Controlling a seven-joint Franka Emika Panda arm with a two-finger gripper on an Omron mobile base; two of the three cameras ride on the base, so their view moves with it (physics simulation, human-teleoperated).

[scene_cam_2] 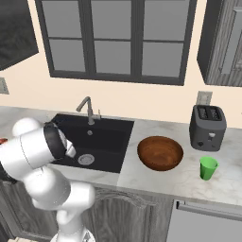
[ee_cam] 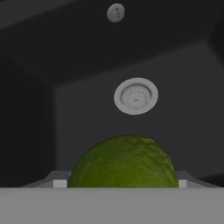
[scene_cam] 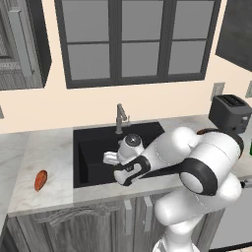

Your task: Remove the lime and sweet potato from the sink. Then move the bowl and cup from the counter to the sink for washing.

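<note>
I read the lime (ee_cam: 124, 162) as in my tool (scene_cam: 111, 158), held up above the sink (scene_cam: 88, 147) floor between the tips, drain (ee_cam: 135, 96) beyond; jaws closed on it.

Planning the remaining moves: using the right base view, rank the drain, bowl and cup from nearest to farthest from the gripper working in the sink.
1. Drain: on the sink floor, beside the arm.
2. Bowl: on the counter, right of the sink.
3. Cup: farther right, before the toaster.

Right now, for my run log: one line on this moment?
sweet potato: on counter | lime: held in pincer, above sink floor | bowl, cup: on counter
</note>
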